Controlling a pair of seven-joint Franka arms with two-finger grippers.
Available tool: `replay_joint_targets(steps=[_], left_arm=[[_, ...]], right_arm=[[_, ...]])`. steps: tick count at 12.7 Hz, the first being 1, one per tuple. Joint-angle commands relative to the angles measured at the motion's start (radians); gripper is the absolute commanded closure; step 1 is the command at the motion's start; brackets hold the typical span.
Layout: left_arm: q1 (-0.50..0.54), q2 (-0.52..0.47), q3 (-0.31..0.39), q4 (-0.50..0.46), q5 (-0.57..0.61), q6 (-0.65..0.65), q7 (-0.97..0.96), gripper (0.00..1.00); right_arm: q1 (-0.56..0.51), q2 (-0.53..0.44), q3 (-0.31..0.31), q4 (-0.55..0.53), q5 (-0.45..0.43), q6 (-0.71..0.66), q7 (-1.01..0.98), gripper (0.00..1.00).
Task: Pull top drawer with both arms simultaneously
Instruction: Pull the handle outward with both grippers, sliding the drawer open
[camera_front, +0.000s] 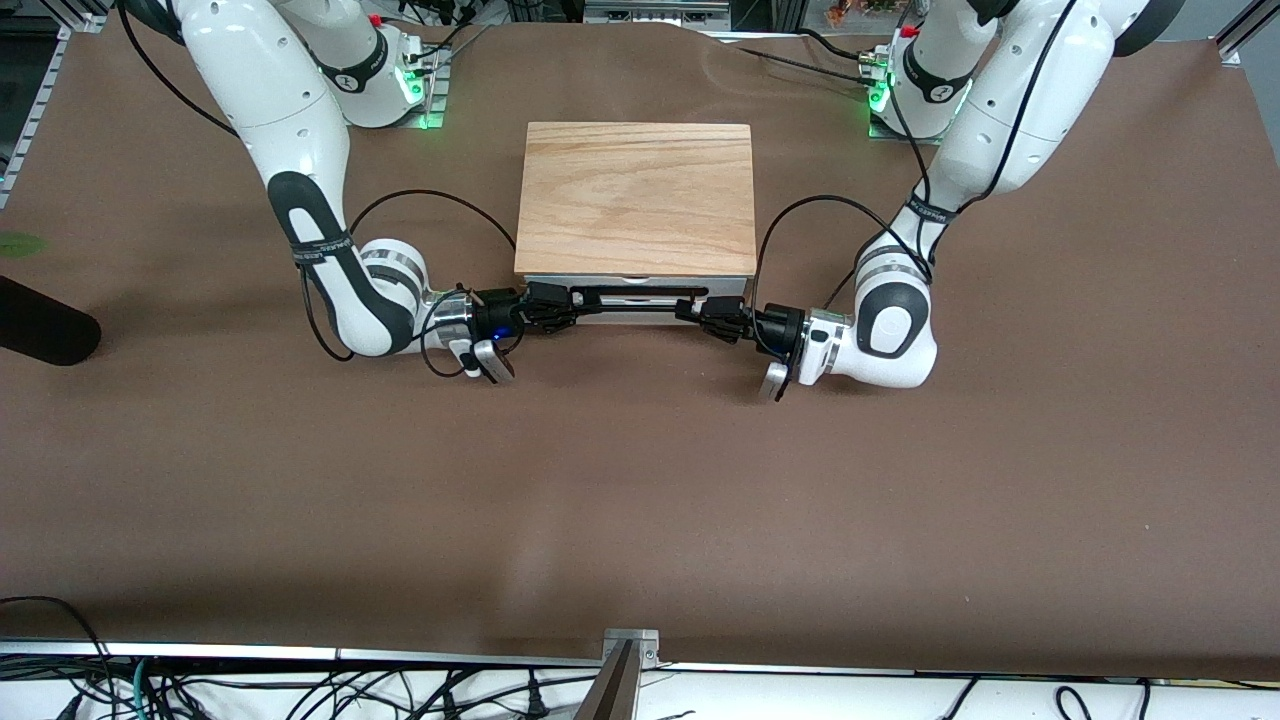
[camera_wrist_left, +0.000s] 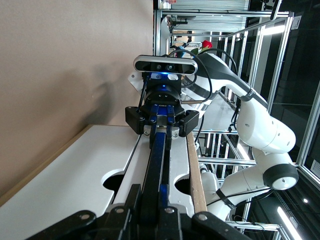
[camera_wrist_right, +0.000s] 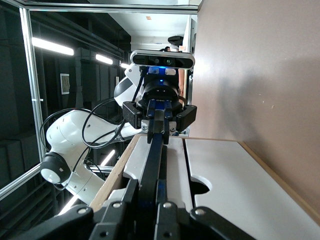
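The top drawer's white front (camera_front: 728, 285) shows under the box's wood-grain top board (camera_front: 637, 195). Its long black bar handle (camera_front: 635, 304) runs along the front. My right gripper (camera_front: 562, 308) is shut on the handle's end toward the right arm's end of the table. My left gripper (camera_front: 702, 316) is shut on the other end. In the left wrist view my left gripper (camera_wrist_left: 159, 200) clamps the bar (camera_wrist_left: 156, 160), and the right gripper (camera_wrist_left: 161, 131) holds its other end. The right wrist view shows my right gripper (camera_wrist_right: 155, 197) on the bar (camera_wrist_right: 154, 160), with the left gripper (camera_wrist_right: 159, 127) at the other end.
The lower white front panel (camera_wrist_left: 75, 175) lies under the top drawer, also in the right wrist view (camera_wrist_right: 240, 180). The box stands on a brown table cover (camera_front: 640, 480). A black object (camera_front: 45, 322) lies at the table's edge at the right arm's end.
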Motion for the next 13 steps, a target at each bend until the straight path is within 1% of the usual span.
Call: replay_joint_targets(steps=[1,3,7,9,11,13], left_arm=[[-0.008,-0.008,0.0,0.015,0.001,0.011,-0.017,1.0],[-0.013,-0.006,0.002,0.041,0.003,0.014,-0.058,1.0],[-0.02,0.003,0.002,0.096,0.004,0.016,-0.129,1.0],[-0.025,0.026,0.006,0.159,0.004,0.016,-0.179,1.0],[-0.033,0.054,0.008,0.218,0.006,0.017,-0.221,1.0],[-0.033,0.075,0.009,0.26,0.006,0.017,-0.247,1.0]], right_arm=[[-0.004,0.015,-0.009,0.046,0.018,0.036,-0.02,0.87],[-0.009,0.022,-0.01,0.066,0.016,0.042,-0.011,0.88],[-0.03,0.071,-0.01,0.144,0.016,0.044,-0.008,0.88],[-0.041,0.099,-0.012,0.193,0.016,0.045,-0.006,0.91],[-0.053,0.119,-0.012,0.239,0.012,0.047,0.04,0.91],[-0.055,0.128,-0.012,0.271,0.01,0.08,0.069,0.91]])
